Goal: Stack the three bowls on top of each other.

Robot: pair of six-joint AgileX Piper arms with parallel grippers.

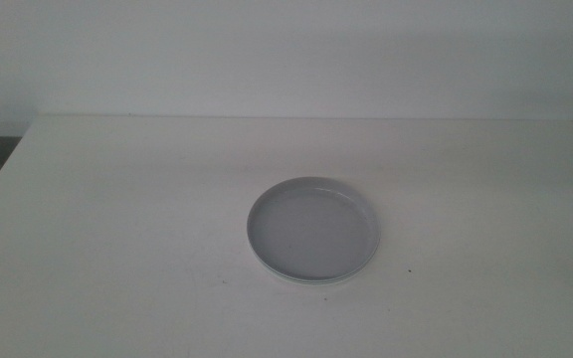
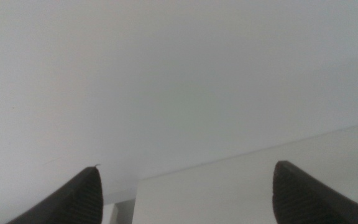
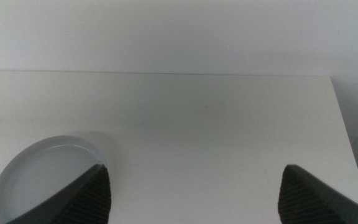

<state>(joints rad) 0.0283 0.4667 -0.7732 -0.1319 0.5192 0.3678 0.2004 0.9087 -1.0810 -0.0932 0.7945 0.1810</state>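
A: What is sitting on the table (image 1: 117,229) right now?

B: A stack of round, shallow bowls (image 1: 313,231), a little right of the middle and toward the near edge. The top one is showing grey, matte, with a flat floor and a low upright rim. Under its near edge, thin paler rims are peeking out, so it is resting nested on others, though I cannot tell their colours or count them for sure.

A: And the table itself?

B: It is looking like a plain white, smooth, matte slab with straight edges, standing against a pale wall (image 1: 286,50). A few tiny dark specks are lying on it near the stack.

A: Are the arms reaching in?

B: Neither arm is showing in the middle view. The left gripper (image 2: 185,193) is pointing out past a table edge toward blank wall; its two dark, rounded, slightly grainy jaws are standing well apart with nothing between them.

A: The right one?

B: The right gripper (image 3: 194,196) is hanging above the table, its jaws also spread wide and empty. One jaw tip is overlapping the stack's rim in its own view, and the grey bowl's smooth inside is catching a faint sheen there.
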